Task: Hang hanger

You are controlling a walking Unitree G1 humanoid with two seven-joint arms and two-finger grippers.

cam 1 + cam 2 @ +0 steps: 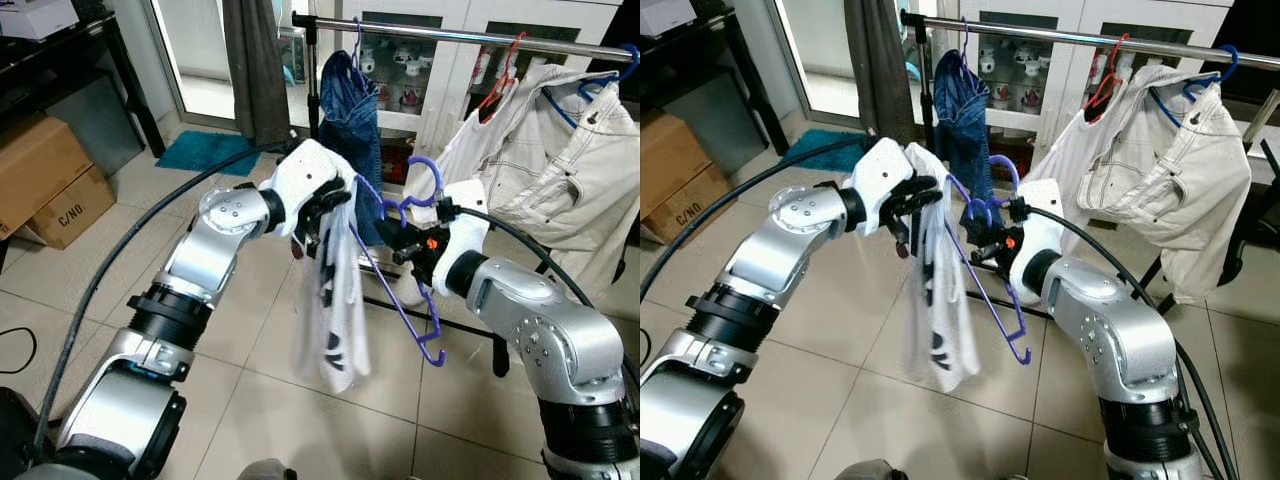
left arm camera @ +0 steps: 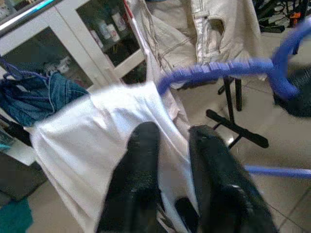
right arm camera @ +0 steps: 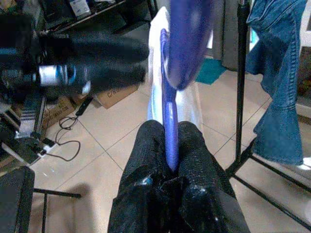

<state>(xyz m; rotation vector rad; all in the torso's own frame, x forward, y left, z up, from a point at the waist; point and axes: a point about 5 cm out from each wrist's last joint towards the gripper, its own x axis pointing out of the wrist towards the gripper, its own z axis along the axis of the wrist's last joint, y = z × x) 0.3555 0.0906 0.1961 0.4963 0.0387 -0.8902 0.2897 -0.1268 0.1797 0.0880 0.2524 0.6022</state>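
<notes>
right gripper (image 3: pixel 167 145) clamped on purple hanger (image 1: pixel 400 290) near its hook, steadying it. left gripper (image 2: pixel 167 160) pinches white garment (image 1: pixel 335 310) draped on it, mid-air, near side of rail (image 1: pixel 460 36), not hung yet.

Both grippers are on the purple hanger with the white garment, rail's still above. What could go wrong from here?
1. The white garment hangs bunched at one end of the purple hanger, pinched by the left gripper; it may slide off when released.
2. The right gripper clamps only the thin hanger neck, so it could twist.
3. The rail has a free gap, but the hook may snag the jeans.
</notes>
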